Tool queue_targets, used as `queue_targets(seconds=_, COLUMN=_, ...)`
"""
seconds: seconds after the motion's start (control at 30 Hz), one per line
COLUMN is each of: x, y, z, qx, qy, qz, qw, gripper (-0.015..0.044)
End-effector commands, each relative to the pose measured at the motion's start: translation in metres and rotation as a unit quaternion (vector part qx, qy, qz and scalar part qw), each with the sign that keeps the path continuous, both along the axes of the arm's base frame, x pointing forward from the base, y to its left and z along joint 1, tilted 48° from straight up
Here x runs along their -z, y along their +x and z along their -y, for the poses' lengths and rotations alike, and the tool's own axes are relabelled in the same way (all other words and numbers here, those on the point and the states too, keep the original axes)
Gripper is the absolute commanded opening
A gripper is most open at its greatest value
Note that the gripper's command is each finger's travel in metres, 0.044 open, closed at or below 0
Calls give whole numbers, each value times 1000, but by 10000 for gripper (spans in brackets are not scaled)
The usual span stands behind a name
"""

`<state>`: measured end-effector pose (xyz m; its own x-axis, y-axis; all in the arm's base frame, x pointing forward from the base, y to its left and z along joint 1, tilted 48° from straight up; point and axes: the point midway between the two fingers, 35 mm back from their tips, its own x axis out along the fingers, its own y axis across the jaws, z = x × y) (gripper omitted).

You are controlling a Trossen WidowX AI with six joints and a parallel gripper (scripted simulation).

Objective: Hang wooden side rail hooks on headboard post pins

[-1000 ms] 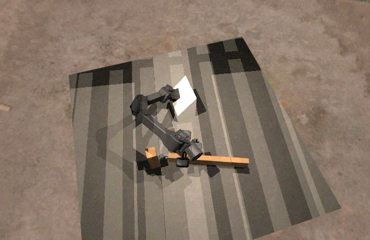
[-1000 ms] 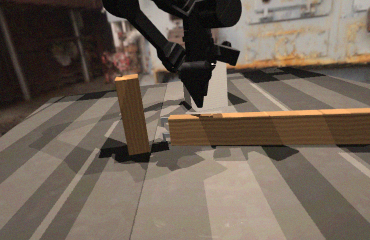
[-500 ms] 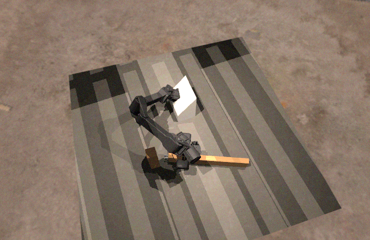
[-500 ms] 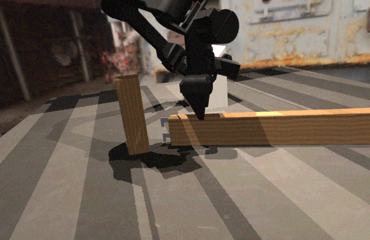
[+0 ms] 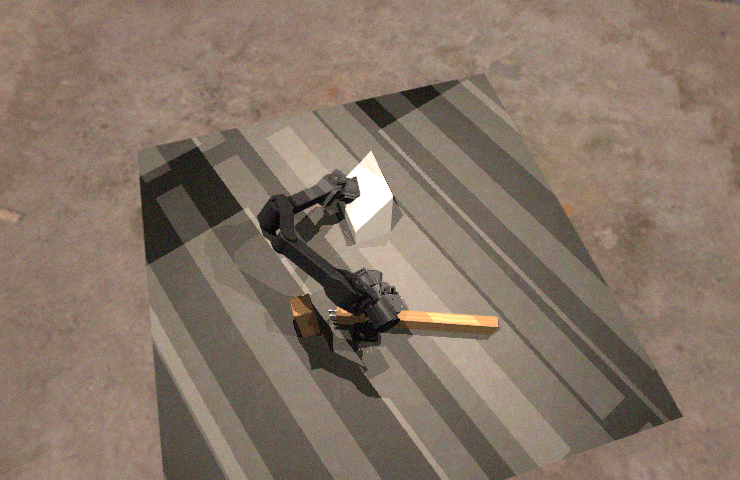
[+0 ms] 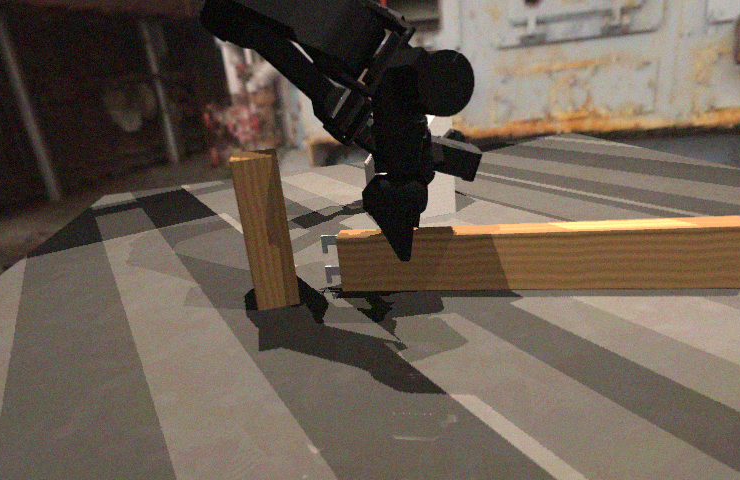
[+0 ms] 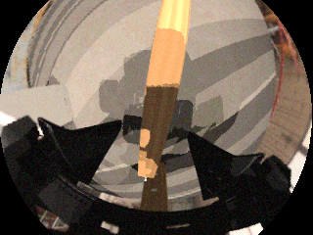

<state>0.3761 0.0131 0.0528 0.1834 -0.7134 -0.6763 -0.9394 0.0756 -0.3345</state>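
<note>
The wooden side rail [image 6: 543, 254] lay flat on the striped desk [image 6: 155, 367], running toward three o'clock in the exterior view, its hooked end just short of the headboard post [image 6: 264, 229], which stood upright at about nine o'clock from it. Between post and rail, two steel hooks [image 6: 329, 258] jutted from the rail's end, one above the other, near the post but apart from it; the slot and its pins could not be made out. Further along, the gripper [image 6: 401, 240] hung over the rail near that hooked end, its fingers spread wide on either side of the wood and holding nothing, as the wrist view showed with the rail running between them toward twelve o'clock. Judged from its look, the rail was a stiff, solid length of timber, fairly light but long, so a hold close to the hooks would leave the far end to drag on the desk and pivot, which suits the task. The planed sides seemed smooth enough to slip under a weak pinch, and the hooks looked thin. No brand, label or writing could be read anywhere.
</note>
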Motion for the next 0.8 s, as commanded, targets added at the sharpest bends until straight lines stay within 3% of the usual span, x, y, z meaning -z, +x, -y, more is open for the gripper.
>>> queue_targets(seconds=0.0, x=4, y=0, z=4, qx=-2, qy=-2, qz=-2, qw=1000, gripper=440)
queue_targets(seconds=0.63, x=22, y=4, z=25, qx=-2, qy=-4, qz=-2, qw=1000, gripper=440)
queue_targets(seconds=0.77, x=22, y=4, z=25, qx=-2, qy=-4, qz=-2, qw=1000, gripper=335)
